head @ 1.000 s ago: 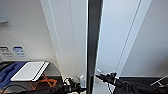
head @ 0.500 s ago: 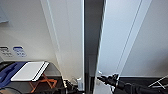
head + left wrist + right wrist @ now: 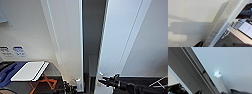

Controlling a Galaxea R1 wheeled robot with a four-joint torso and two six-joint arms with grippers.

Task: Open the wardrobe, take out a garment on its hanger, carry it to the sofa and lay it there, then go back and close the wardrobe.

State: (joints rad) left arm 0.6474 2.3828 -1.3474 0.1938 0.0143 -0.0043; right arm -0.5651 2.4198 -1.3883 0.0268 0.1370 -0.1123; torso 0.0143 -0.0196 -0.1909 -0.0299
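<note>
At the wardrobe (image 3: 72,37), right up close, both doors stand ajar with a dark gap between them. The right gripper (image 3: 100,81) sits at the right door's small white handle (image 3: 221,82), placed to swing it, I'd judge, though the jaws are open and not gripping it. The left gripper (image 3: 68,88) waits low by the left door, jaws open too.

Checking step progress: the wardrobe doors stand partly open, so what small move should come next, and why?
Probably pull the wardrobe's right door wider: the right tool is at its handle, and the dark gap between the doors looks too narrow for reaching in.
</note>
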